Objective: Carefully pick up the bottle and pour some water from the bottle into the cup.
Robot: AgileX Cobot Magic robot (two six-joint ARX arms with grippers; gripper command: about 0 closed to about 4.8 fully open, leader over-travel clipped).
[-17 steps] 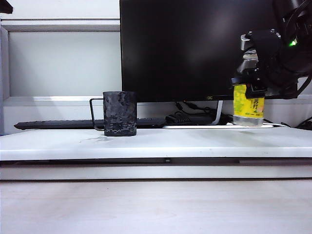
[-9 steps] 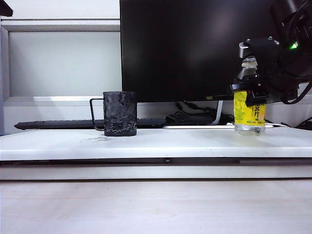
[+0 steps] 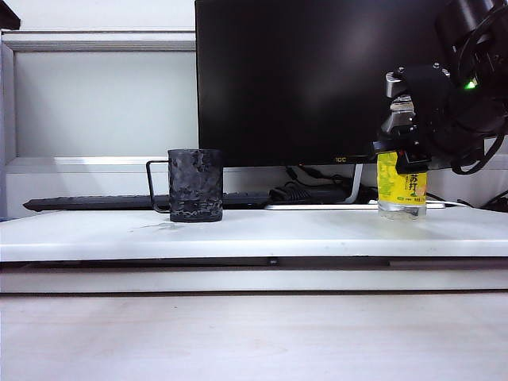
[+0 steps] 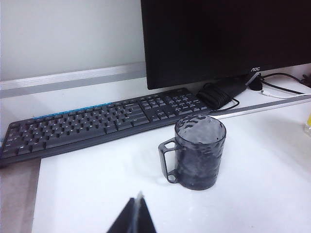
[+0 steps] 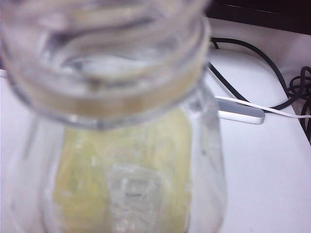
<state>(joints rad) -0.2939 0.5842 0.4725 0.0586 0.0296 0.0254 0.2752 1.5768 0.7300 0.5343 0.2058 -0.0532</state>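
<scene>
Standing bottle (image 3: 402, 189) gripped by right hand (image 3: 399, 151).

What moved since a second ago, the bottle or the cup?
The bottle moved. The right tool, gripping it around the middle, brought it down a little, so its base now looks to be on the white table. It stays upright and the grip has not changed. The cup stayed where it was. The left tool is shut, away from the cup.

Bottle (image 3: 402, 186) lowered, seemingly onto table (image 3: 254, 232).
</scene>
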